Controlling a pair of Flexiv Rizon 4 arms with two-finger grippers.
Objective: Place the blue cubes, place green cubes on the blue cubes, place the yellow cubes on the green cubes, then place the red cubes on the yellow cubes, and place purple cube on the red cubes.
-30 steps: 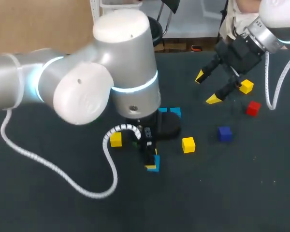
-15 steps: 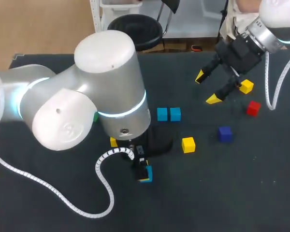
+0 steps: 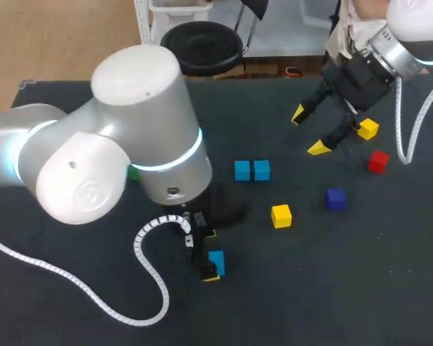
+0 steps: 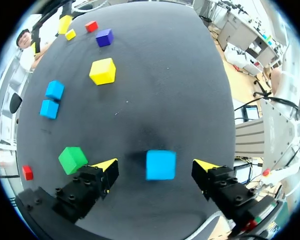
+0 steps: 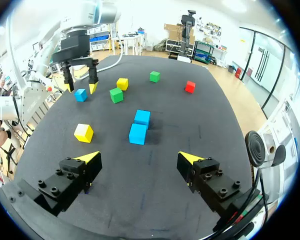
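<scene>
Left wrist view: the blue cube (image 4: 160, 164) is sitting flat on the bench (image 4: 155, 75), its faces square to the left jaws, which are standing wide open on either side without touching it. A green cube (image 4: 73, 159) is lying just beside one finger (image 4: 106, 167), a yellow cube (image 4: 102, 71) ahead. The right jaws are hanging open, well apart. Since a second ago the left arm (image 3: 115, 166) has been swinging nearer, uncovering the blue pair (image 3: 243, 170).

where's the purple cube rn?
Head view: the purple cube lies alone right of centre, with a yellow cube to its left and the red cube beyond it to the right, touching neither.
</scene>
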